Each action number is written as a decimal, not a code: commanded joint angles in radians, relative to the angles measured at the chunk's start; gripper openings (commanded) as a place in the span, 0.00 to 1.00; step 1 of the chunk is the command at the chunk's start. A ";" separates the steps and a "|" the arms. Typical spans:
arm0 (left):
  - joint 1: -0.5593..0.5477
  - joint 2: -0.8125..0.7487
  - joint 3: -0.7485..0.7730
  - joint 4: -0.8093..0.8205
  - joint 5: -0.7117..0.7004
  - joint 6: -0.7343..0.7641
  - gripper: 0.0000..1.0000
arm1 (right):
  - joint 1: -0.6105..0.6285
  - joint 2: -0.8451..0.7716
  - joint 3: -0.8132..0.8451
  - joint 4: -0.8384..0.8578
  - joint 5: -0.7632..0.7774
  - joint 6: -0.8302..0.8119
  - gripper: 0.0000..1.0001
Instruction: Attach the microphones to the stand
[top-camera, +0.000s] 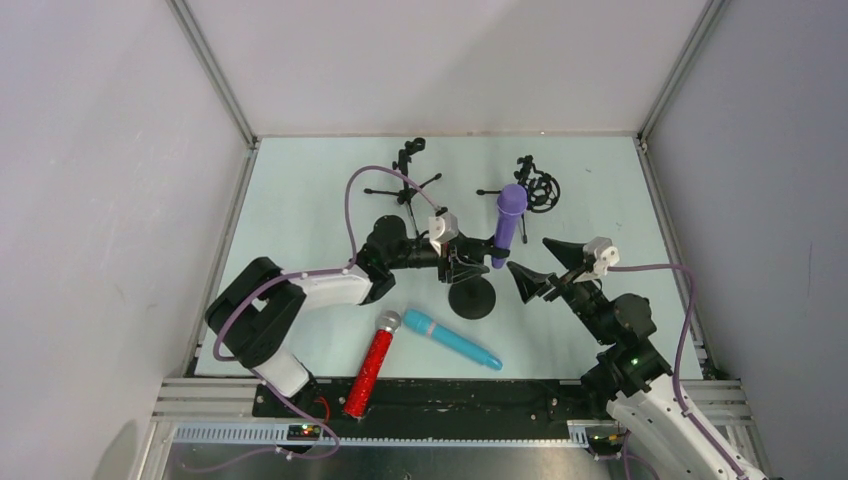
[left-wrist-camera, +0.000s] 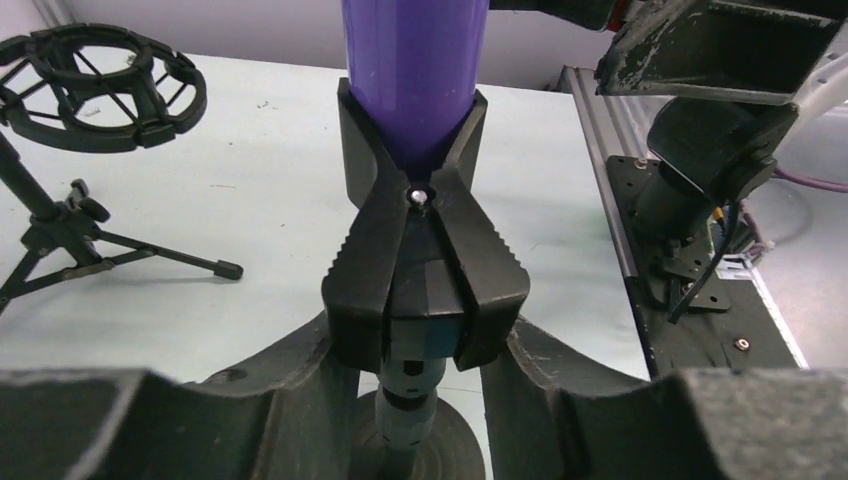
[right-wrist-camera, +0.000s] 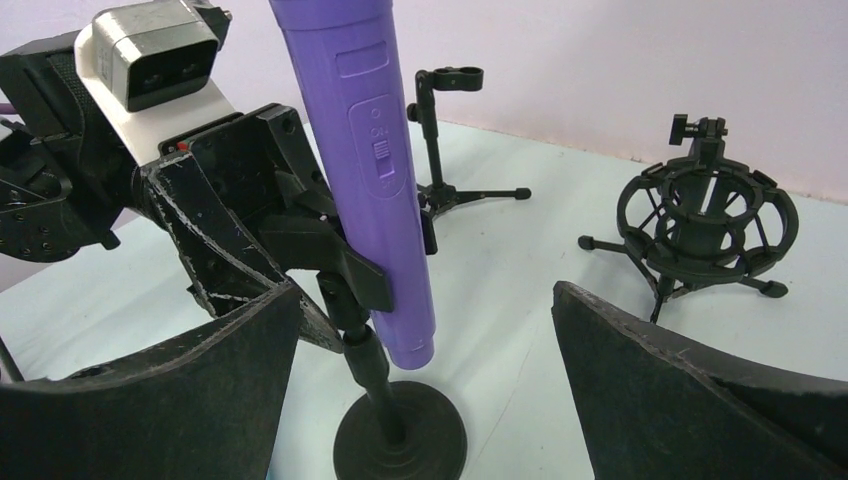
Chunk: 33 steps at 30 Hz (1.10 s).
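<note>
The black desk stand with the round flat base (top-camera: 472, 297) is serving as the reference here, and the all-purple plastic stick microphone (top-camera: 509, 215) is sitting upright in the black spring clip (left-wrist-camera: 425, 270) at the top of that stand, its lower end hanging just above the base. The left gripper (left-wrist-camera: 424, 340) is reaching in at the stand from the left, its fingers standing apart on either side of the clip's handles and seeming to touch them; I cannot tell whether they are squeezing. The right gripper (top-camera: 528, 254) is hovering just right of the stand, jaws spread wide and carrying nothing, apart from the purple body. So one microphone of three is looking attached, judging by how the clip is hugging it. Two are waiting: the glittery red microphone with the silver mesh head (top-camera: 368, 375) is lying flat on the pale green table (top-camera: 300, 200) nearer the arm bases than the stand and to its left, and the teal-blue microphone with the pink ring (top-camera: 455, 341) is lying just on the near side of the stand's base. Beyond the stand, a small black tripod with a clip holder (top-camera: 408, 180) and a black tripod with a ring-shaped shock mount (top-camera: 540, 190) are both standing unfilled, likely awaiting those two.
</note>
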<state>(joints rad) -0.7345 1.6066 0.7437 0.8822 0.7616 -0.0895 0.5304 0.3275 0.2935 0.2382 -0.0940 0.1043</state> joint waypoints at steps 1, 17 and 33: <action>0.004 0.014 0.037 0.053 0.054 -0.002 0.42 | -0.006 -0.010 0.003 -0.012 0.004 0.010 1.00; 0.010 0.003 0.041 0.057 0.062 0.020 0.00 | -0.006 -0.023 -0.031 -0.010 -0.045 -0.003 0.99; 0.019 -0.134 0.063 0.063 -0.031 0.010 0.00 | 0.009 0.065 -0.080 0.128 -0.137 -0.004 0.96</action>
<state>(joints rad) -0.7212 1.5612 0.7593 0.8509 0.7532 -0.0864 0.5285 0.3706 0.2150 0.2745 -0.1944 0.1043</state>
